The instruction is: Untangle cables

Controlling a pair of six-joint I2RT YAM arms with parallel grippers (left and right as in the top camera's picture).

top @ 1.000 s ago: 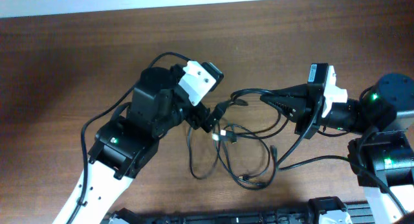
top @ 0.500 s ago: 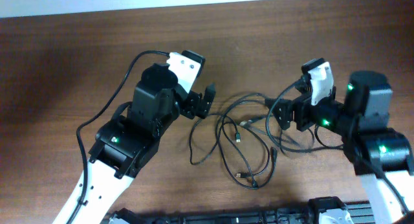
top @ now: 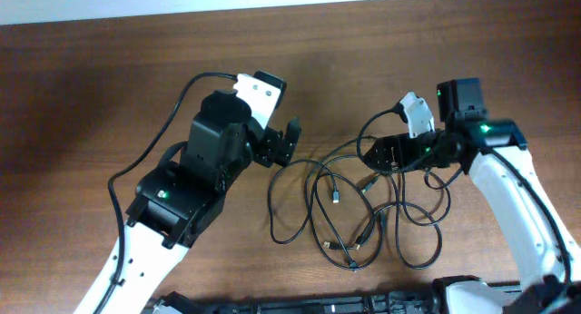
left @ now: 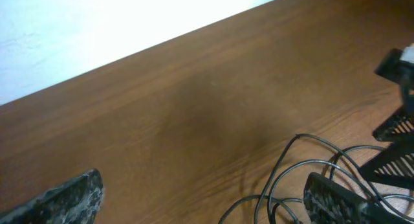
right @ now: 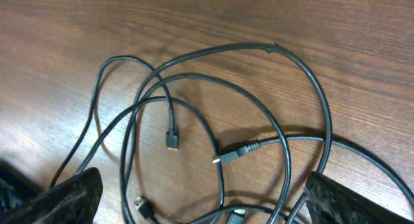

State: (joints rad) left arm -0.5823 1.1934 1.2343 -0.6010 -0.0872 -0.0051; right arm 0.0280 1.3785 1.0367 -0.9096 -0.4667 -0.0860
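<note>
Several thin black cables (top: 349, 246) lie loose in overlapping loops on the brown table between the two arms. My left gripper (top: 289, 143) is open just left of the tangle. In the left wrist view its fingers (left: 71, 198) stand wide apart over bare wood, with cable loops (left: 304, 166) beside the right finger. My right gripper (top: 370, 155) hangs open over the tangle's upper right edge. The right wrist view shows the open right gripper (right: 210, 208) above crossed cables (right: 284, 130), with small plug ends (right: 171, 141) between its fingers. Neither gripper holds anything.
The wooden table (top: 91, 96) runs to a pale back edge (top: 272, 1). A dark rail (top: 318, 305) lies along the near edge. Each arm carries its own thicker black wire (top: 186, 92).
My right gripper has opened and let go of the cable. It moved down toward the table. The cables dropped and spread lower on the table. The left gripper shifted slightly away from them.
</note>
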